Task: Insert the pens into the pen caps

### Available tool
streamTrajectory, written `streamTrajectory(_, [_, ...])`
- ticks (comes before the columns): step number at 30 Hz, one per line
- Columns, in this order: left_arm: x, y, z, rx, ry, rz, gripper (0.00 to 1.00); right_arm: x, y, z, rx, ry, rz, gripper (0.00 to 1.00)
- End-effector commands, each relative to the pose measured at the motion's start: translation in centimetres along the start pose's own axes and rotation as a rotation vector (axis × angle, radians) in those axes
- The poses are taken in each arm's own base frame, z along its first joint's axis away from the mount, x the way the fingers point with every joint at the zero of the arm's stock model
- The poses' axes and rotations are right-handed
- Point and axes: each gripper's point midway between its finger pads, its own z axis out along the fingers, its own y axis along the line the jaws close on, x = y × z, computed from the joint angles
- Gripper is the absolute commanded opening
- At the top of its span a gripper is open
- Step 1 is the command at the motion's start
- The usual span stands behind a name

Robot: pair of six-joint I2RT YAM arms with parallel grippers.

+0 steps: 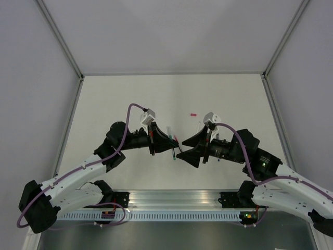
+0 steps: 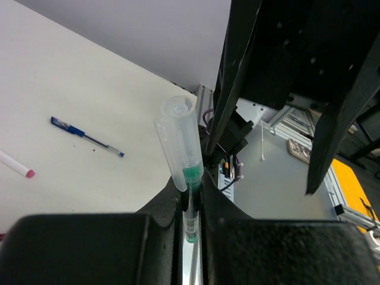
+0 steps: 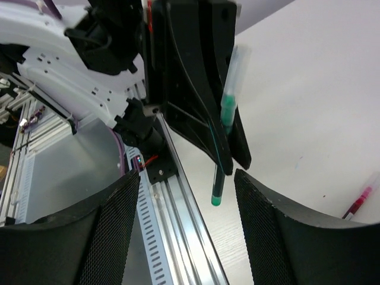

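My left gripper (image 2: 193,185) is shut on a whitish pen with green ends (image 2: 191,222), held upright between the jaws. A clear pen cap (image 2: 178,133) sits over the pen's far end. In the top view the same pen (image 1: 172,143) stands between the two grippers at mid-table. My right gripper (image 3: 187,178) is open, and its mesh-faced fingers (image 3: 270,225) touch nothing. The pen's green lower end (image 3: 216,199) hangs just beyond them. A blue pen (image 2: 86,137) and a whitish red-tipped pen (image 2: 16,165) lie on the table.
A small red piece (image 1: 193,113) lies on the table behind the grippers. Another red-ended pen (image 3: 358,203) lies at the right edge of the right wrist view. The aluminium rail (image 1: 171,200) runs along the near edge, and grey walls enclose the table.
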Motion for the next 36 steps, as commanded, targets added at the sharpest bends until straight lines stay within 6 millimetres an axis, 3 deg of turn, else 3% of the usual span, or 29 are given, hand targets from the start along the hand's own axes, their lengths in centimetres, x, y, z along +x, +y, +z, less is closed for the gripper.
streamTrajectory(1, [-3.8, -0.6, -0.1, -0.029, -0.101, 0.095, 0.02, 2.1, 0.6, 0.8, -0.071, 0.070, -0.011, 0.71])
streamTrajectory(7, [-5.1, -2.0, -0.5, 0.005, -0.149, 0.091, 0.02, 2.9, -0.1, 1.3, -0.066, 0.069, -0.029, 0.67])
streamTrajectory(20, [-6.3, -4.0, -0.8, 0.090, -0.209, 0.040, 0.02, 2.2, -1.1, 3.7, -0.049, 0.034, -0.063, 0.58])
streamTrajectory(36, [-4.9, -3.5, -0.6, 0.103, -0.182, 0.021, 0.02, 1.8, -0.7, 5.2, -0.086, 0.016, -0.048, 0.41])
